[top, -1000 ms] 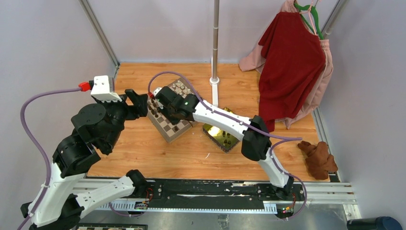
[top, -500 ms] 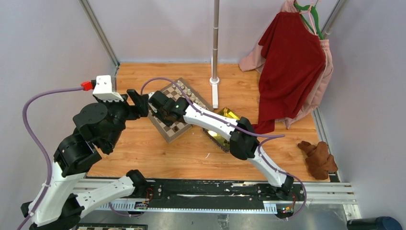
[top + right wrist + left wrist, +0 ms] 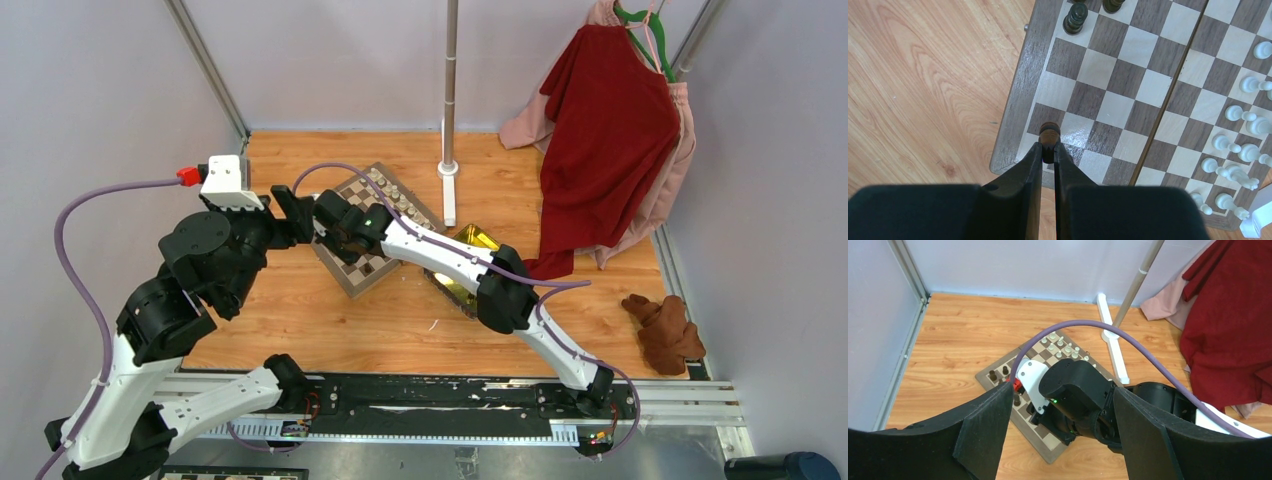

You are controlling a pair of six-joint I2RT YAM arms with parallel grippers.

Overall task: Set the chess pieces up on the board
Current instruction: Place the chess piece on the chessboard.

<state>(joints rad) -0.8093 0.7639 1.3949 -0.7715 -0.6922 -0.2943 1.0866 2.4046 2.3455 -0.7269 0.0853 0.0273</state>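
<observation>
The board (image 3: 372,265) lies tilted on the wooden table, also in the left wrist view (image 3: 1058,452) and the right wrist view (image 3: 1128,95). Cream-white pieces (image 3: 1243,112) stand along its far side, also in the left wrist view (image 3: 1060,346). Dark brown pieces (image 3: 1075,17) stand at its left end. My right gripper (image 3: 1049,147) is shut on a dark brown piece (image 3: 1049,134) over the board's near left corner squares. My left gripper (image 3: 1063,405) is open and empty, high above the board beside the right wrist (image 3: 345,222).
A shiny yellow tray (image 3: 470,285) lies right of the board. A metal pole on a white base (image 3: 448,160) stands behind the board. Red and pink clothes (image 3: 610,130) hang at the back right. A brown cloth (image 3: 668,330) lies at the right.
My right gripper has swung left across the board toward its left end with the dark piece. The left arm has shifted slightly.
</observation>
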